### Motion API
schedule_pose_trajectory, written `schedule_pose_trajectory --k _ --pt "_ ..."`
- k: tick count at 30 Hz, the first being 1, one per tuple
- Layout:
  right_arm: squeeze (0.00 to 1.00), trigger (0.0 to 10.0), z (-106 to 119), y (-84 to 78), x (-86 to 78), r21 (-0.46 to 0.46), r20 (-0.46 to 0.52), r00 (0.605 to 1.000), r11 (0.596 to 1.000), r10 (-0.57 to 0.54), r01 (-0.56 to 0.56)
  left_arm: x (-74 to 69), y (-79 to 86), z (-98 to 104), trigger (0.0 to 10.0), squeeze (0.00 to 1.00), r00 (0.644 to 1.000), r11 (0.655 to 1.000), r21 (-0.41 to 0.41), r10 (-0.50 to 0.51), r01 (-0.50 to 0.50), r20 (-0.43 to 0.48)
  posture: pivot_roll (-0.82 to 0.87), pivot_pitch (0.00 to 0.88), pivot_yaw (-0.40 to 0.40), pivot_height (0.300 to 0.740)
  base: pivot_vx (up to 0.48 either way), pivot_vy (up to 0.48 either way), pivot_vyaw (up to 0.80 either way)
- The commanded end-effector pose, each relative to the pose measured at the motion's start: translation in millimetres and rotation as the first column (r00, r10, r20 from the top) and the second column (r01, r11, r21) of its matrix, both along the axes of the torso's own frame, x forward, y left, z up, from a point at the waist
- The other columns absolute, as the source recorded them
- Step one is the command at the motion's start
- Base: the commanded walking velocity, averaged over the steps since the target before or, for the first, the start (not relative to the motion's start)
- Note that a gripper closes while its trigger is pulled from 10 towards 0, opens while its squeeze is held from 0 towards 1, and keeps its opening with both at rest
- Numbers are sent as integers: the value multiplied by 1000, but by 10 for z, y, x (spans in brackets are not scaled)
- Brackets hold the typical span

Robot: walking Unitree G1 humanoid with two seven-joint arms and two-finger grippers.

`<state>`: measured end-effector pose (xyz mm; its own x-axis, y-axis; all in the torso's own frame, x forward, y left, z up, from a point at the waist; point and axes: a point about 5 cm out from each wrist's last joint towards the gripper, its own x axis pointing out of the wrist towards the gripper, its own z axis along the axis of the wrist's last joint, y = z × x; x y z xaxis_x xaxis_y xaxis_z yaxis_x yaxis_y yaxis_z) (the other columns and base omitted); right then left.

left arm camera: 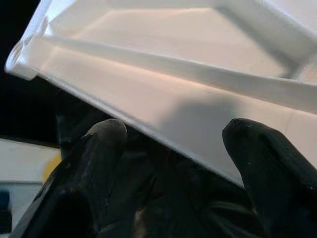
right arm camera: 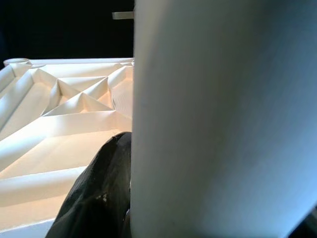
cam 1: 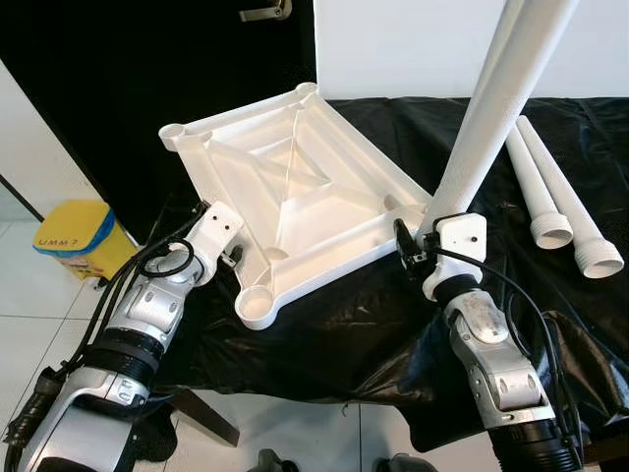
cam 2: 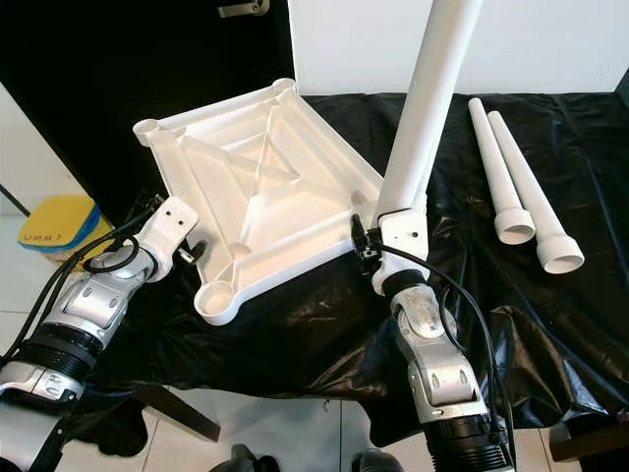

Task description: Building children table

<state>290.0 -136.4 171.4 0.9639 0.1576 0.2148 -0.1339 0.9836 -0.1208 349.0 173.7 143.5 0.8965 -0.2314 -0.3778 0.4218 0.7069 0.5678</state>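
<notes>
The white tabletop [cam 1: 295,187] lies upside down on a black cloth, its ribbed underside facing up. My right gripper [cam 1: 418,246] is shut on a long white leg [cam 1: 496,98], holding it upright at the tabletop's right corner socket. In the right wrist view the leg [right arm camera: 223,119] stands against one black finger [right arm camera: 99,188]. At the tabletop's left rim, my left gripper [cam 1: 236,258] is open. In the left wrist view its fingertips [left arm camera: 94,148] stand apart, the right one in front of the tabletop.
Two spare white legs [cam 1: 550,197] lie side by side on the cloth at the right. A yellow bin [cam 1: 74,236] stands on the tiled floor to the left. A black door [cam 1: 147,59] and a white wall are behind the table.
</notes>
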Motion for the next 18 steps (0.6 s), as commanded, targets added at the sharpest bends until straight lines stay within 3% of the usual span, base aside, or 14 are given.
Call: schedule_pose_trajectory --k 1,2,4,6,7,8,9,10,11,12,13,14,18 --pt "0 10000 23 7 -17 -2 15 1000 1000 2 -2 -152 -54 -268 10000 0 985 996 33 -75 81 -156 -222 60 50 740 0 0 0" --pt "0 10000 23 7 -17 -2 15 1000 1000 2 -2 -152 -54 -268 10000 0 985 996 33 -75 81 -156 -222 60 50 740 0 0 0" --pt "0 10000 16 2 -21 -3 14 1000 1000 1 -1 -273 -253 -337 10000 0 965 984 19 -169 176 -199 -222 59 53 740 0 0 0" --pt "0 10000 16 2 -21 -3 14 1000 1000 1 -1 -273 -253 -337 10000 0 965 984 19 -169 176 -199 -222 59 53 740 0 0 0" --pt "0 10000 11 0 -24 -4 12 1000 1000 0 0 -339 -373 -367 10000 0 953 976 1 -213 218 -216 -221 59 54 740 0 0 0" --pt "0 10000 11 0 -24 -4 12 1000 1000 0 0 -339 -373 -367 10000 0 953 976 1 -213 218 -216 -221 59 54 740 0 0 0" --pt "0 10000 5 -3 -24 -3 10 1000 1000 -2 2 -437 -590 -427 10000 0 931 960 -31 -277 278 -237 -221 60 57 740 0 0 0" --pt "0 10000 5 -3 -24 -3 10 1000 1000 -2 2 -437 -590 -427 10000 0 931 960 -31 -277 278 -237 -221 60 57 740 0 0 0" --pt "0 10000 2 -3 -25 -3 9 1000 1000 -4 4 -510 -741 -462 10000 0 915 948 -54 -318 315 -248 -221 61 59 740 0 0 0" --pt "0 10000 2 -3 -25 -3 9 1000 1000 -4 4 -510 -741 -462 10000 0 915 948 -54 -318 315 -248 -221 61 59 740 0 0 0" --pt "0 10000 1 -3 -25 -1 9 1000 1000 -6 6 -556 -888 -485 10000 0 904 938 -72 -347 340 -249 -222 62 60 740 0 0 0" --pt "0 10000 0 -3 -24 0 8 1000 1000 -8 8 -575 -990 -484 10000 0 900 932 -87 -362 351 -243 -221 63 61 740 0 0 0" --pt "0 10000 0 0 -23 2 8 1000 1000 -10 10 -541 -1126 -424 10000 0 908 933 -110 -360 343 -213 -222 64 63 740 0 0 0"
